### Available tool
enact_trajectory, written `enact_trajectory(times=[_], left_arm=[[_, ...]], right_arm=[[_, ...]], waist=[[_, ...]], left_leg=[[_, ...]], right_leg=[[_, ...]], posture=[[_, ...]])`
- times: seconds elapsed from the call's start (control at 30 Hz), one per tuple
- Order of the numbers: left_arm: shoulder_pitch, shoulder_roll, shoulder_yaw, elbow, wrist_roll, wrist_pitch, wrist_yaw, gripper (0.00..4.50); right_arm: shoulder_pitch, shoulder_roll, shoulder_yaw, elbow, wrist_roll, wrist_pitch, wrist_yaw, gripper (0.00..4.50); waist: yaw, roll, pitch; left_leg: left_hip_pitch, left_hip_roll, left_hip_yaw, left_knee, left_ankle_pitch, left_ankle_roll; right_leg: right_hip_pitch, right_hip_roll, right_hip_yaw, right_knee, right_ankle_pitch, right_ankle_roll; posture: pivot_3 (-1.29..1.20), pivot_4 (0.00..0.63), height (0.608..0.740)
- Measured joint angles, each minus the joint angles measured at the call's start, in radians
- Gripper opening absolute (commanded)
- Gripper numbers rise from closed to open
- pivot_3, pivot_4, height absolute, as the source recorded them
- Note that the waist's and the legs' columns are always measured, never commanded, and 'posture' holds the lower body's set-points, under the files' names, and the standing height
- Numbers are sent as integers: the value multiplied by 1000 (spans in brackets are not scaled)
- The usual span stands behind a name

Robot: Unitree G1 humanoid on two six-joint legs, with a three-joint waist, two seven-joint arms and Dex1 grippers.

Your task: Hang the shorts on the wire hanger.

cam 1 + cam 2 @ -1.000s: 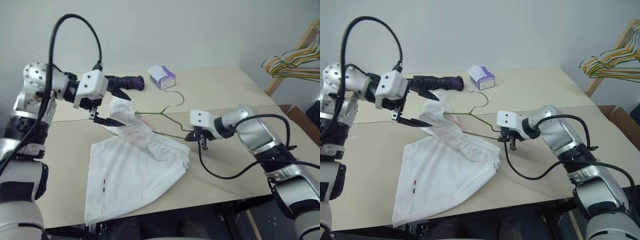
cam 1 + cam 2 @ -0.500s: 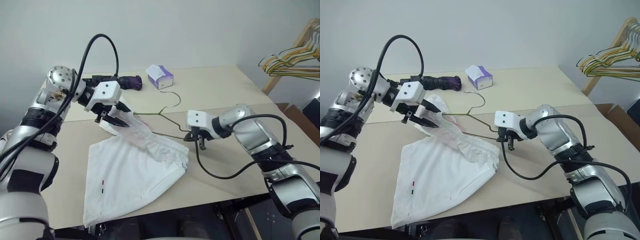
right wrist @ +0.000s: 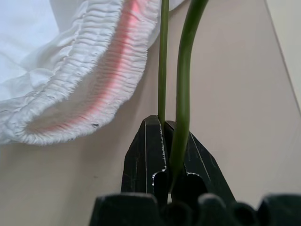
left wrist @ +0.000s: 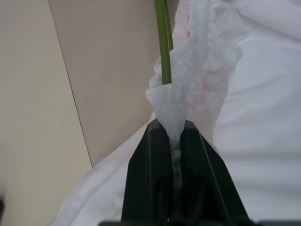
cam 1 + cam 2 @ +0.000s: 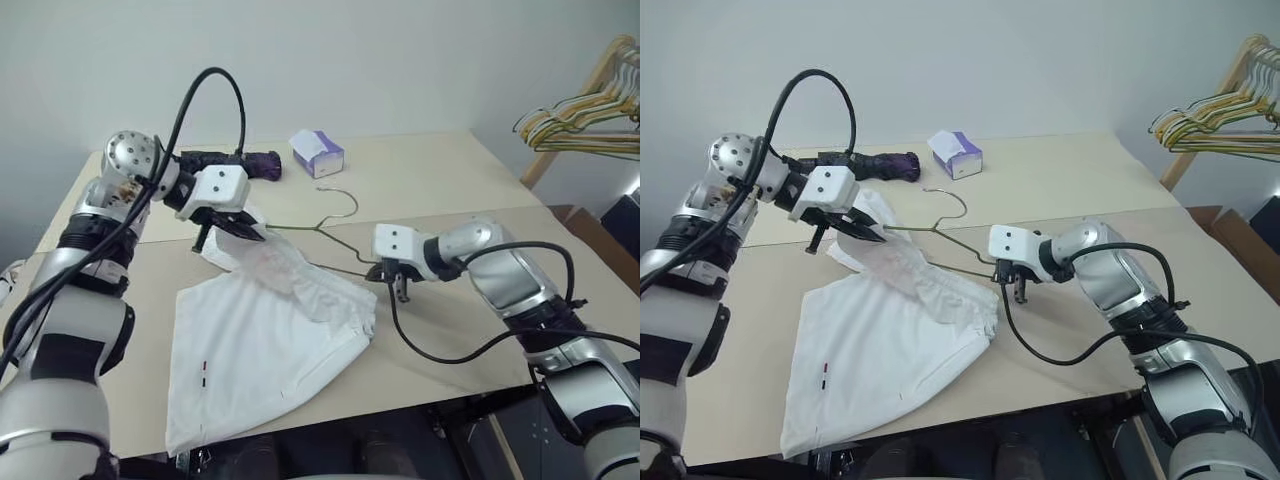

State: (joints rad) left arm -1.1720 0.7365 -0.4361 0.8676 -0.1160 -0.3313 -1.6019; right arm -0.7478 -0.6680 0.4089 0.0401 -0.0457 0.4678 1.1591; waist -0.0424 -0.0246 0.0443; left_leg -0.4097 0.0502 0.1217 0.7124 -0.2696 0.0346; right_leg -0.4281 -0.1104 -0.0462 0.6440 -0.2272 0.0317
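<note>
Shorts (image 5: 265,340) lie on the table (image 5: 450,190), their gathered waistband pinched tight in the left gripper (image 5: 250,232). That arm bends in and tips down. Just beyond its fingers (image 4: 143,188) runs the wire hanger (image 5: 330,225). The right gripper (image 5: 385,272), tipped down, squeezes the hanger's corner. Cloth hides part of the wire.
</note>
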Motion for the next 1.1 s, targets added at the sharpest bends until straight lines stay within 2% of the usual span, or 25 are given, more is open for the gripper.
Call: enact_trajectory(times=[0.2,0.3,0.47,0.57,0.67,0.77,0.87,1.0,1.1], left_arm=[[-1,-19,49,54,72,-46,37,0],[-6,-20,75,93,96,-59,62,0],[-37,-26,109,137,139,-69,114,0],[-44,-29,136,154,153,-69,128,0],[-44,-33,145,155,154,-70,128,0],[-44,-33,160,155,155,-70,128,0],[-45,-34,171,157,159,-70,128,0],[-45,-33,183,157,165,-70,126,0],[-45,-34,185,157,167,-69,124,0]], right_arm=[[25,-63,-112,-84,37,7,-27,2884],[59,-116,-200,-150,83,98,-33,3944],[113,-144,-384,-288,230,354,-69,3944],[192,-80,-446,-406,326,537,-133,3944],[221,5,-451,-454,381,677,-218,3944],[267,158,-423,-502,383,763,-371,3944],[297,258,-368,-473,381,810,-477,3944],[298,332,-343,-394,377,808,-563,3944],[298,357,-338,-357,383,807,-584,3385]], waist=[[0,0,0],[2,0,0],[0,0,0],[-5,0,0],[-7,0,0],[-6,0,0],[-5,0,0],[-2,0,0],[-2,0,0]], left_leg=[[0,0,0,0,0,1],[-1,0,0,0,-1,1],[0,0,-1,1,-2,3],[0,0,-2,1,-2,3],[1,0,-2,1,-2,3],[0,0,-2,1,-2,3],[-2,0,-2,2,-2,3],[-3,-1,-2,3,-2,3],[-3,-1,-2,2,-2,4]], right_leg=[[0,0,0,0,0,0],[0,0,-1,0,0,0],[0,-1,-1,0,0,0],[0,-1,-1,1,0,0],[0,-1,0,2,0,0],[0,-1,-1,2,0,0],[-1,-1,-1,2,0,0],[-1,-1,-1,2,0,1],[-1,-1,-1,2,0,1]], posture=[[-24,0,740],[-32,0,740],[-38,0,740],[-39,0,740],[-39,0,740],[-38,0,740],[-29,0,740],[-20,0,740],[-12,0,740]])
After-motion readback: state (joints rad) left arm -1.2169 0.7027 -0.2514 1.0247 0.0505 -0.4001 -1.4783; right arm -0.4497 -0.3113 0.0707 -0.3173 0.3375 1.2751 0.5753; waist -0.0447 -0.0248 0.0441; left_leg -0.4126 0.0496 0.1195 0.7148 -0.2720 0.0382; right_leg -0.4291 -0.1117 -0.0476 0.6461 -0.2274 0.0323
